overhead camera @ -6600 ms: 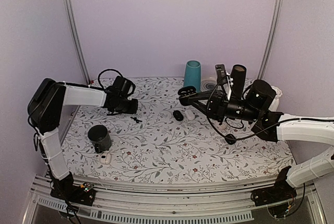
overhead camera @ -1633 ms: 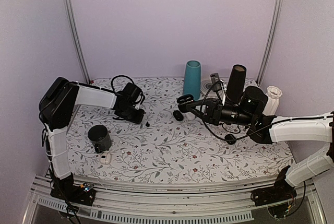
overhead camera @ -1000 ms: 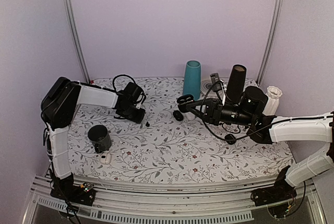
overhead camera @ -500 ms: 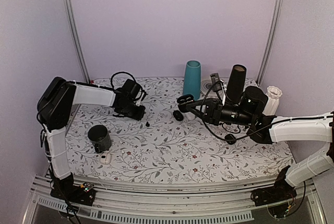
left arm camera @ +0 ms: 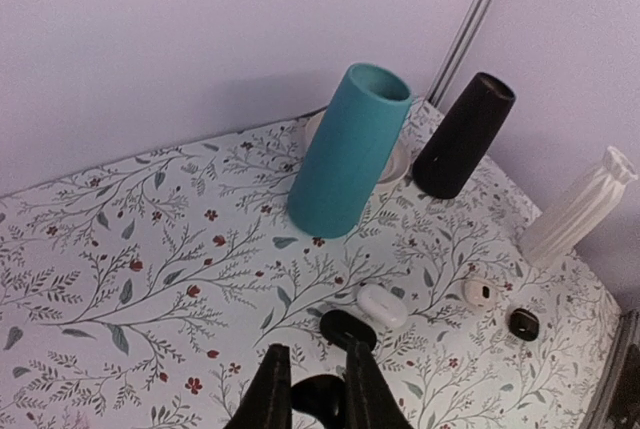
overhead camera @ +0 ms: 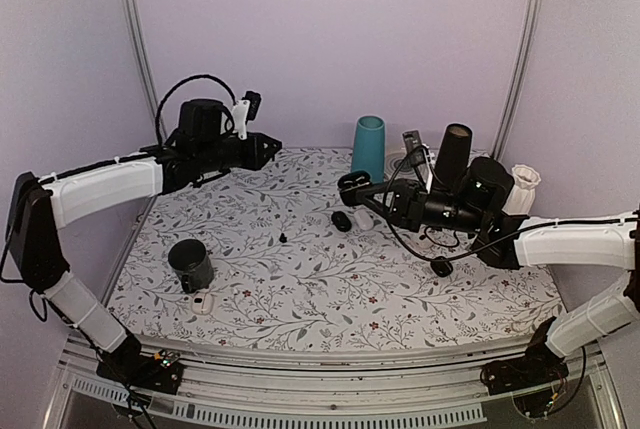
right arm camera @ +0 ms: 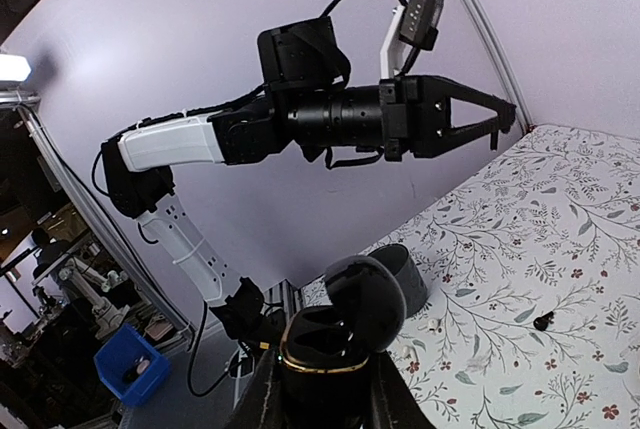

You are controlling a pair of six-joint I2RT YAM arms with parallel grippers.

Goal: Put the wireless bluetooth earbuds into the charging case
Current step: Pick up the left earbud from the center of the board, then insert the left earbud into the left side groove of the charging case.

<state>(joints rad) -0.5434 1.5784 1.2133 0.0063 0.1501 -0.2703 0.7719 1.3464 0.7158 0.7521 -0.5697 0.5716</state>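
Floral-print counter, lilac walls. Right pincer grasps the glossy, rounded charging case, lid open, above the middle of the counter. Left pincer pinches one earbud. The second earbud lies mid-counter.

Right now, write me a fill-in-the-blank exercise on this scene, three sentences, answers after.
The right gripper grips the charging case, whose lid is ____. The left gripper pinches a small dark earbud; the loose earbud lies on the table to the ____ of the black oval pod. Behind that pod stands a tall cup coloured ____.
Missing words: open; left; teal.
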